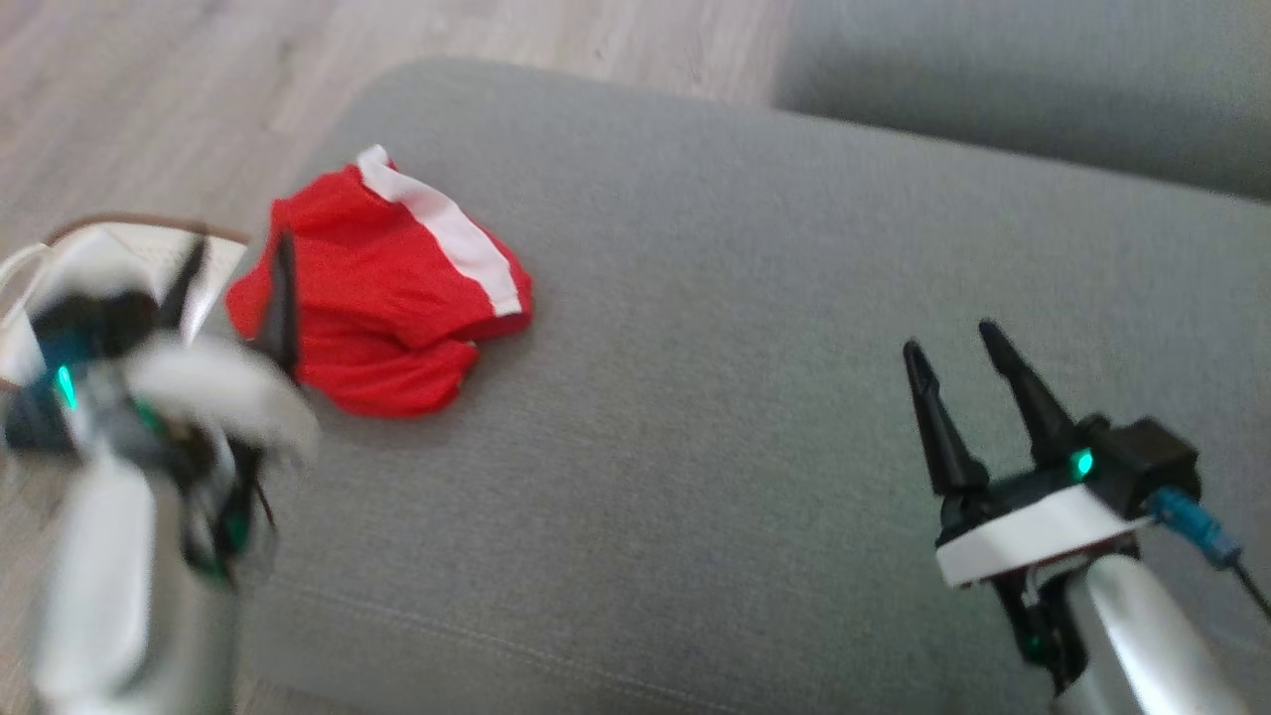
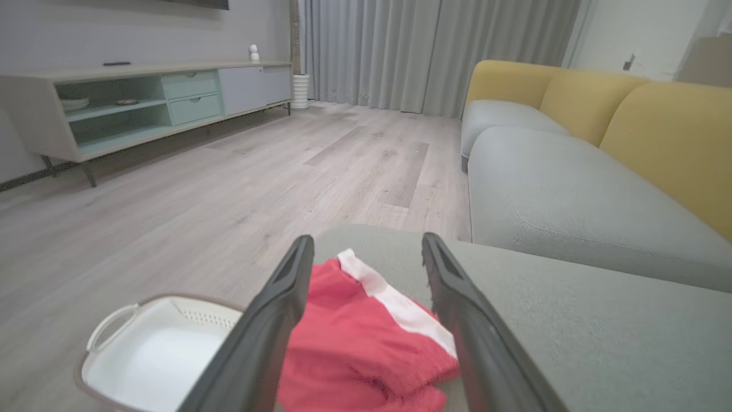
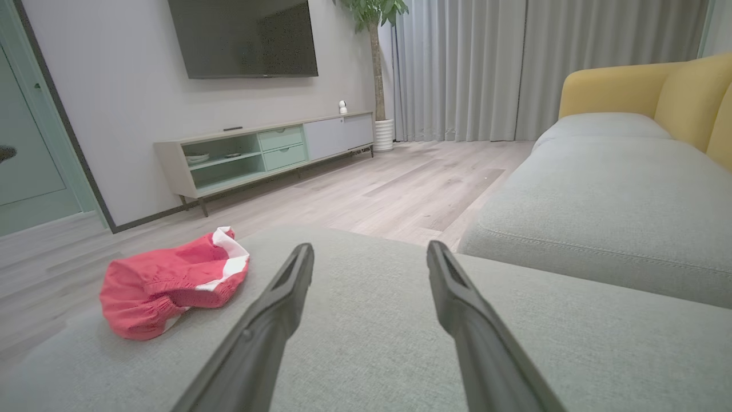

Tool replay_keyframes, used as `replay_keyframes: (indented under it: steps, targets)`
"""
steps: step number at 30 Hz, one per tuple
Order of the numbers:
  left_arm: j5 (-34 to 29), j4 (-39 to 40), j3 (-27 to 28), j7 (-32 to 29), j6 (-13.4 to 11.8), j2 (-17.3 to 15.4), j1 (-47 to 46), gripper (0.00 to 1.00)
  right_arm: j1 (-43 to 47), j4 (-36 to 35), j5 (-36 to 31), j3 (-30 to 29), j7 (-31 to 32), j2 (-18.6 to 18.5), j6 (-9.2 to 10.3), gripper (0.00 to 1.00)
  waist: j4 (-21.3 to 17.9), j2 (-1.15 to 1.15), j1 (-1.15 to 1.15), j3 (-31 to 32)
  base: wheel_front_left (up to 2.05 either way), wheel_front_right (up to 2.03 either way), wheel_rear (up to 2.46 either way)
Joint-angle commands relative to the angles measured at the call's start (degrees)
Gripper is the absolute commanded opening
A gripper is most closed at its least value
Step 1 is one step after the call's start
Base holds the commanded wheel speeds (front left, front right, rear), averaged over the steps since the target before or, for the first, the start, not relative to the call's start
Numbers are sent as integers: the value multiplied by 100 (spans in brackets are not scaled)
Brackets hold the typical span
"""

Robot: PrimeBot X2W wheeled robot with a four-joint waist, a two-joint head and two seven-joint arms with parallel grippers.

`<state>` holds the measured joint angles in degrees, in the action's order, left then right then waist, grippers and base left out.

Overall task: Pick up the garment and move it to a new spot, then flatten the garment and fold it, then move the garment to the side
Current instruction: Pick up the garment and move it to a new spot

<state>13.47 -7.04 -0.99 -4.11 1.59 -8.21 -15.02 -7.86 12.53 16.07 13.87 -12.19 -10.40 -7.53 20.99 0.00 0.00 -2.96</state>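
Lying crumpled near the left far corner of a grey cushion (image 1: 695,298) is the red garment (image 1: 382,288), its white band turned up and to the right. On the wooden floor (image 2: 229,189) just beside that corner stands a white basket (image 2: 114,320), partly covered in the head view by the left arm. A grey sofa (image 2: 572,183) with yellow backs runs along the cushion's far side, and a low cabinet (image 3: 257,151) stands against the wall under a dark screen (image 3: 246,37).

The left end effector (image 2: 367,240) hangs over the garment with its fingers spread wide, one on each side of the cloth. In the head view it is smeared by blur, and one dark finger crosses the garment's left edge; whether it touches cannot be told. The garment's near edge is cut off at the bottom of the left wrist view.

The right end effector (image 1: 948,338) is spread wide too, empty, above bare cushion well apart from the garment.
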Motion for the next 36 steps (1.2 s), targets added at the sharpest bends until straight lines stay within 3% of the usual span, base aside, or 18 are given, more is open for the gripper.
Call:
replay_keyframes:
  steps: [1, 5, 6, 11, 19, 26, 27, 28, 29, 30, 36]
  targets:
    - [-11, 80, 208, -206, 19, -247, -555, 100, -262, -230, 7, 83, -64, -146, 4, 100, -193, 0, 0, -294, 0, 0, 0]
    - [306, -794, 423, -1047, 54, -509, -1556, 100, -454, -336, 23, 149, -59, -219, 4, 100, -439, 0, 0, -701, 0, 0, 0]
    - [463, -1383, 548, -1415, 31, -628, -1965, 100, -564, -356, 46, 210, -62, -240, 4, 100, -580, 0, 0, -885, 0, 0, 0]
    - [732, -2741, 702, -2171, -2, -837, -2646, 100, -849, -317, 135, 323, -93, -288, 4, 100, -904, 0, 0, -1267, 0, 0, 0]
    - [879, -4187, 699, -2834, 39, -1008, -2911, 100, -1172, -239, 223, 505, -143, -334, 4, 100, -1234, 0, 0, -1643, 0, 0, 0]
    - [1156, -4849, 635, -3297, 366, -904, -2936, 100, -1207, -102, 279, 479, -196, -382, 4, 100, -1305, 0, 0, -1706, 0, 0, 0]
    - [1177, -4886, 614, -3333, 397, -901, -2952, 81, -1200, -78, 280, 473, -201, -381, 4, 100, -1298, 0, 0, -1683, 0, 0, 0]
    - [1196, -4903, 601, -3329, 422, -911, -2976, 47, -1195, -53, 284, 469, -206, -378, 4, 100, -1291, 0, 0, -1651, 0, 0, 0]
    - [1210, -4906, 590, -3284, 447, -937, -3006, 7, -1196, -22, 293, 468, -210, -372, 4, 100, -1284, 0, 0, -1612, 0, 0, 0]
    - [1216, -4915, 571, -3246, 468, -959, -3033, 0, -1195, 14, 303, 473, -214, -362, 4, 100, -1278, 0, 0, -1556, 0, 0, 0]
    - [1107, -4669, 303, -2743, 558, -1165, -3296, 0, -1095, 170, 382, 504, -247, -290, 4, 100, -1242, 0, 0, -1051, 0, 0, 0]
